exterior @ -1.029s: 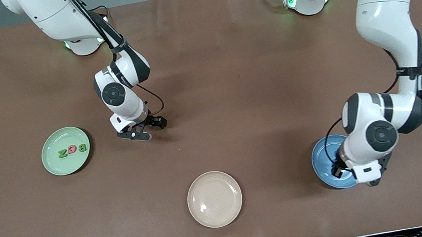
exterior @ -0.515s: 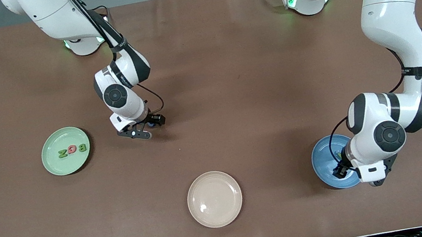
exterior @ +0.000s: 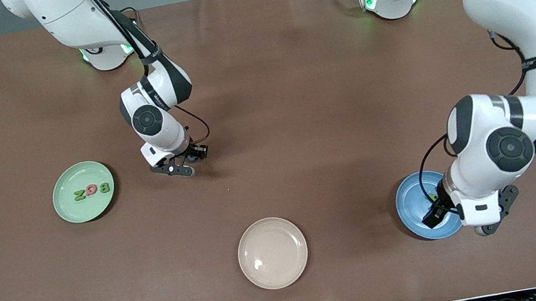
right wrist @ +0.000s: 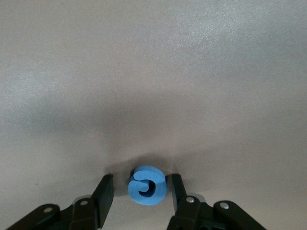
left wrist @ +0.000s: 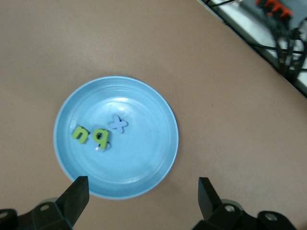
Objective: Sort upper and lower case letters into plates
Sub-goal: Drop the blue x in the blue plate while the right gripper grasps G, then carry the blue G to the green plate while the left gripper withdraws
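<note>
**One letter dropped, another being caught**

Over the blue plate (left wrist: pixel 158 110), the left tool (left wrist: pixel 141 199) had sprung wide apart and risen; green n (left wrist: pixel 79 134), green q (left wrist: pixel 100 136) and blue x (left wrist: pixel 118 124) lay inside. Out on the surface (exterior: pixel 294 113), the right tool (right wrist: pixel 139 199) had narrowed around the blue C (right wrist: pixel 147 185), not yet clamped. The mint plate (exterior: pixel 66 211) held three capitals.

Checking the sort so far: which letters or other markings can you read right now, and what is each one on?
"B", "Q", "N": letter pieces in the mint green plate.
"n", "q", "x": pieces in the blue plate.
"C": blue piece on the table, between the right gripper's fingers.
Print on the arms: unreadable.
</note>
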